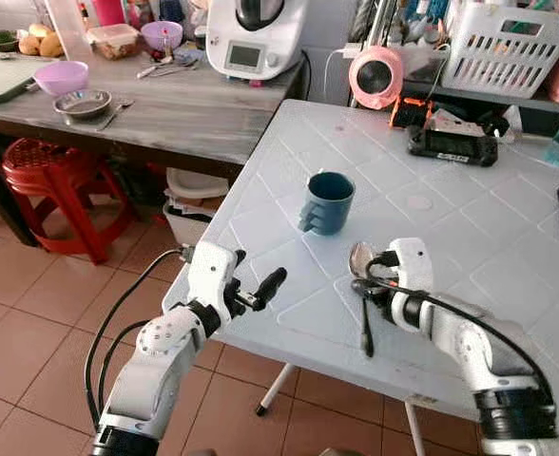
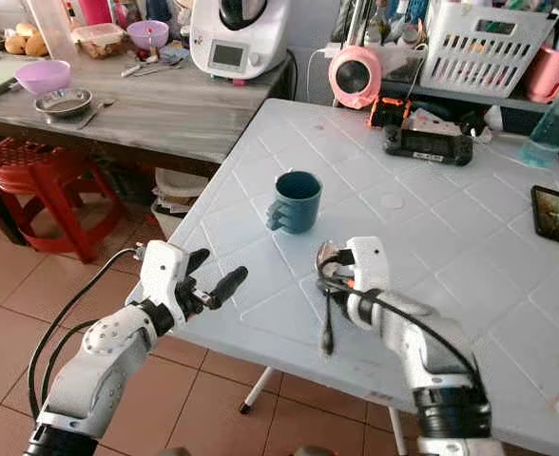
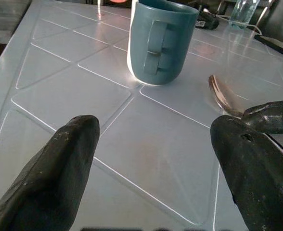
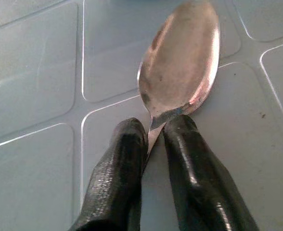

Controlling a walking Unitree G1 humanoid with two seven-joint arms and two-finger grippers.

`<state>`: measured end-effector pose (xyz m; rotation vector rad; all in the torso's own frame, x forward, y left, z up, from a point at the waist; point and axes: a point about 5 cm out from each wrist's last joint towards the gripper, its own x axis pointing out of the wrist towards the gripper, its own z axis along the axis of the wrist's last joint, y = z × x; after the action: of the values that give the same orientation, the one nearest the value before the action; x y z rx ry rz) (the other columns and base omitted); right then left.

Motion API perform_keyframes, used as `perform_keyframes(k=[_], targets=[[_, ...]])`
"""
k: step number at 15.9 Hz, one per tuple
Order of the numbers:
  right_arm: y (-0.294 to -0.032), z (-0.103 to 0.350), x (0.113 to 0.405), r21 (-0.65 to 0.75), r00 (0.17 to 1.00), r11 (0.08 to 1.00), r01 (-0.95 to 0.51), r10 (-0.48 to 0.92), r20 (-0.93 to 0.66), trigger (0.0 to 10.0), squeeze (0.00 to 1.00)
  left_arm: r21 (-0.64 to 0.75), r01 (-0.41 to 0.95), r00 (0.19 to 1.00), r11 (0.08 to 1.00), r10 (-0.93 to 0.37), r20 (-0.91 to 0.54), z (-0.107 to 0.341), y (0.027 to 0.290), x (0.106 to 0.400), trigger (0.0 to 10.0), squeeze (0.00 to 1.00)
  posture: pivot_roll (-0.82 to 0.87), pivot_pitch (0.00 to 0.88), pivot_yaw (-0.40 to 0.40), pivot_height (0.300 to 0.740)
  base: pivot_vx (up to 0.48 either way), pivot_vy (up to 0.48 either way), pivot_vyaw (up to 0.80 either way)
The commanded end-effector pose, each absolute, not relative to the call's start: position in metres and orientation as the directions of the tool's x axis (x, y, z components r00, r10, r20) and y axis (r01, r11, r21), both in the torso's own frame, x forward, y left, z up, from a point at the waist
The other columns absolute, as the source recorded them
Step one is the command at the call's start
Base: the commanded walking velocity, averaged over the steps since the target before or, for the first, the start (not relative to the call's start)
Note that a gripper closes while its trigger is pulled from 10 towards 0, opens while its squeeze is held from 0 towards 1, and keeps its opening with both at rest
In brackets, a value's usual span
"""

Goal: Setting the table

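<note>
A dark blue mug (image 1: 328, 201) stands upright on the white plastic table (image 1: 470, 237), its handle facing the near edge. Just right of and nearer than the mug, my right gripper (image 1: 367, 285) is shut on the neck of a metal spoon (image 4: 180, 72). The spoon's bowl (image 1: 359, 257) points toward the mug and its dark handle (image 1: 366, 328) trails toward the table's front edge, low over the tabletop. My left gripper (image 1: 256, 290) hovers open at the table's near left edge, its fingers (image 3: 55, 173) aimed at the mug (image 3: 161, 41).
A game controller (image 1: 451, 144), a pink round gadget (image 1: 375, 76) and a white basket (image 1: 508, 47) stand at the table's far side; a phone (image 2: 555, 214) lies at right. A wooden counter (image 1: 165, 104) with bowls and an appliance is at left, a red stool (image 1: 56, 180) beneath.
</note>
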<state>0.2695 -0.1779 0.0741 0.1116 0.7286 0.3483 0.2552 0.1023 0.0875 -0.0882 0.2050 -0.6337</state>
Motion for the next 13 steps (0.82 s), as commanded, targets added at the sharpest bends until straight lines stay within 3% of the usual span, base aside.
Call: perform_keyframes(k=[1,4,9,11,12,13], targets=[[-0.207,0.014,0.23,0.147,0.469,0.979,-0.141,0.197,-0.861,0.0,0.0,-0.132,0.586,0.782,0.8,-0.6,-0.167,0.089,0.102,0.254,10.0,0.0,-0.04,0.001,0.025,0.74,0.0,0.0,0.0],[-0.224,0.017,0.236,0.053,0.52,0.991,-0.124,0.111,-0.847,0.0,0.0,-0.131,0.582,0.784,0.803,-0.596,-0.171,0.089,0.103,0.253,10.0,0.0,-0.04,0.006,0.031,0.74,0.0,0.0,0.0],[-0.243,0.039,0.256,-0.033,0.702,0.999,0.036,-0.049,-0.71,0.0,0.0,-0.128,0.585,0.782,0.801,-0.599,-0.173,0.089,0.103,0.253,10.0,0.0,-0.05,0.012,0.048,0.74,0.0,0.0,0.0],[-0.244,0.047,0.262,-0.034,0.768,0.994,0.103,-0.101,-0.633,0.8,0.0,-0.124,0.587,0.781,0.8,-0.6,-0.172,0.089,0.102,0.254,10.0,0.0,-0.04,0.012,0.05,0.74,0.0,0.0,0.0],[-0.24,0.048,0.264,-0.022,0.782,0.992,0.12,-0.108,-0.613,9.8,0.0,-0.121,0.586,0.783,0.801,-0.598,-0.17,0.09,0.103,0.254,10.0,0.0,-0.04,0.012,0.05,0.74,0.0,0.0,0.0],[-0.238,0.048,0.265,-0.013,0.786,0.991,0.132,-0.113,-0.608,10.0,0.0,-0.12,0.585,0.784,0.802,-0.597,-0.17,0.09,0.103,0.254,10.0,0.0,-0.04,0.012,0.047,0.74,0.0,0.0,0.0]])
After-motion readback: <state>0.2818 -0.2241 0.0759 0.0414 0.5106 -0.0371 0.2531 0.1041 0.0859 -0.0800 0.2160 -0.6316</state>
